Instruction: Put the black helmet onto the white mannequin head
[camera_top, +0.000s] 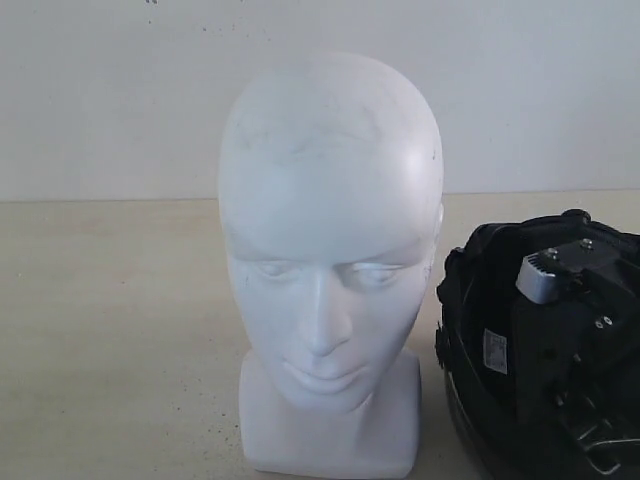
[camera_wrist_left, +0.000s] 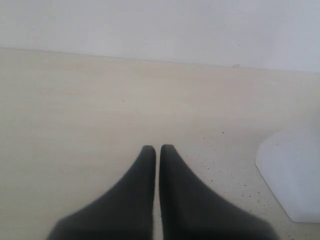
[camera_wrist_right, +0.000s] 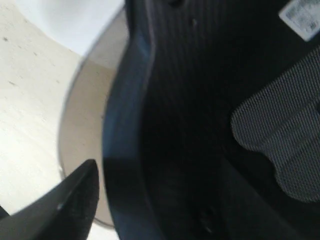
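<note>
Locating the Helmet from the Fingers

Find the black helmet (camera_top: 470, 300) crown-down on the table (camera_top: 120, 330), just beside the white mannequin head (camera_top: 330, 230) and wrapped around the right gripper (camera_top: 565, 350). Check the right wrist view alone for one finger (camera_wrist_right: 75, 200) outside the rim (camera_wrist_right: 117, 150): spread wide astride the shell wall, clamp unconfirmed. Read the left gripper (camera_wrist_left: 157, 149) as pressed shut, empty, well apart from the helmet. Use the right arm.
</note>
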